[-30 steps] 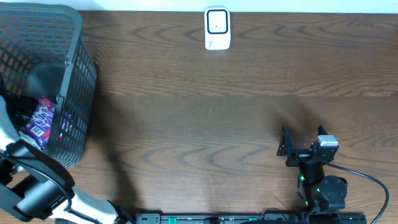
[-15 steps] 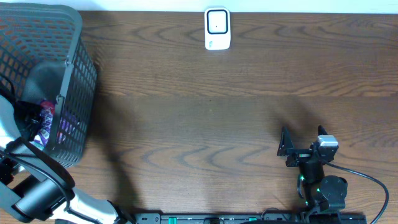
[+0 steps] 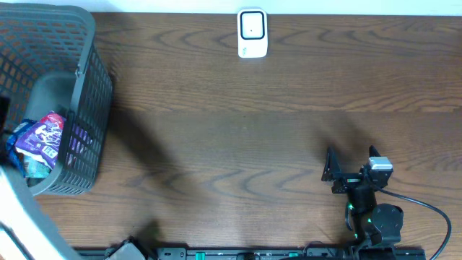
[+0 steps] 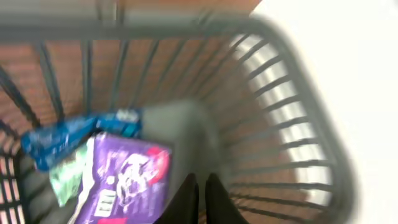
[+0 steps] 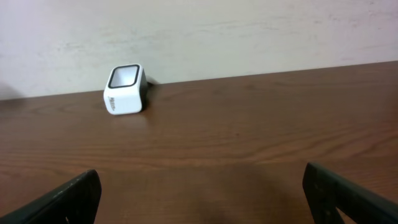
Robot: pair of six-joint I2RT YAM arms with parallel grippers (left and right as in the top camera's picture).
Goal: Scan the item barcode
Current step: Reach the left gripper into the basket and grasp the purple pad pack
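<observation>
Your left tool [image 4: 200, 186] is closed tight above the basket [image 4: 292, 124]; any pinch is unclear. Keep lifting and you may come up empty; your right tool [image 5: 202, 193] gapes, holding nothing.

basket [image 3: 90, 94] walls hem the left corner, scanner [image 3: 252, 33] at far edge, tabletop [image 3: 238, 144] open between
</observation>
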